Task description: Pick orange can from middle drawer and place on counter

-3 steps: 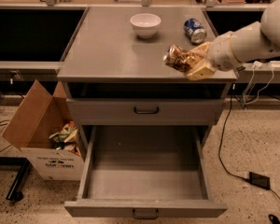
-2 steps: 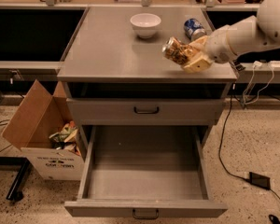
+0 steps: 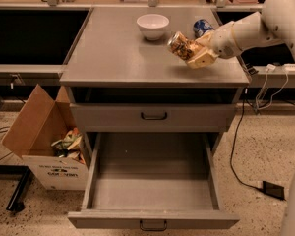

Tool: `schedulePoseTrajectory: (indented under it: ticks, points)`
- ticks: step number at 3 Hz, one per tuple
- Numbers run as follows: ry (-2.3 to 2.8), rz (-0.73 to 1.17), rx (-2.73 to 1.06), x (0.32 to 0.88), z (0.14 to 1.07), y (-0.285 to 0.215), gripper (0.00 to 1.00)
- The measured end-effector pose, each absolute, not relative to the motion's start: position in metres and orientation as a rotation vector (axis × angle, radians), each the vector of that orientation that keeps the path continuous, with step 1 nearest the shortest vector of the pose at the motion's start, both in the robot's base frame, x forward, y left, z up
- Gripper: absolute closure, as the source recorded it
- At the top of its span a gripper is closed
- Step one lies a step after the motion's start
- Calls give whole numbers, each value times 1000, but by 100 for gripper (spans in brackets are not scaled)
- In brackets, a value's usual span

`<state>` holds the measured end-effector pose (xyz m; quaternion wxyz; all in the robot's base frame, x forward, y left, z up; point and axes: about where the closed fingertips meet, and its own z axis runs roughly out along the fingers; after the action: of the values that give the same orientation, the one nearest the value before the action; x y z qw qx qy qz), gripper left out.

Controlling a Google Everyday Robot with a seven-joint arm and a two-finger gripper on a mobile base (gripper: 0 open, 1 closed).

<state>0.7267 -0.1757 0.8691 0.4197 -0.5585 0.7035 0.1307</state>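
My gripper (image 3: 191,51) is opening around the orange can (image 3: 179,45), a shiny orange-gold can with a silver end. It holds the can tilted, silver end to the upper left, just above the right part of the counter (image 3: 118,53). The arm reaches in from the upper right. The middle drawer (image 3: 152,181) is pulled wide open below, and its tray shows nothing inside. Its front panel with the dark handle (image 3: 153,225) is at the bottom edge.
A white bowl (image 3: 153,25) stands at the back middle of the counter. A blue and white can (image 3: 202,27) lies behind my gripper. A shut upper drawer (image 3: 153,116) is under the counter. An open cardboard box (image 3: 49,141) of rubbish stands left. Cables trail right.
My gripper has carried the orange can leftward and slightly farther over the counter. Nothing else has moved.
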Motion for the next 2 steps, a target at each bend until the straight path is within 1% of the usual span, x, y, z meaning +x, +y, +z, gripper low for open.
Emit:
schedulePoseTrajectory:
  ticks: [1, 2]
  points:
    - [1776, 375, -1383, 738, 866, -174, 52]
    - [1773, 391, -1374, 742, 868, -173, 29]
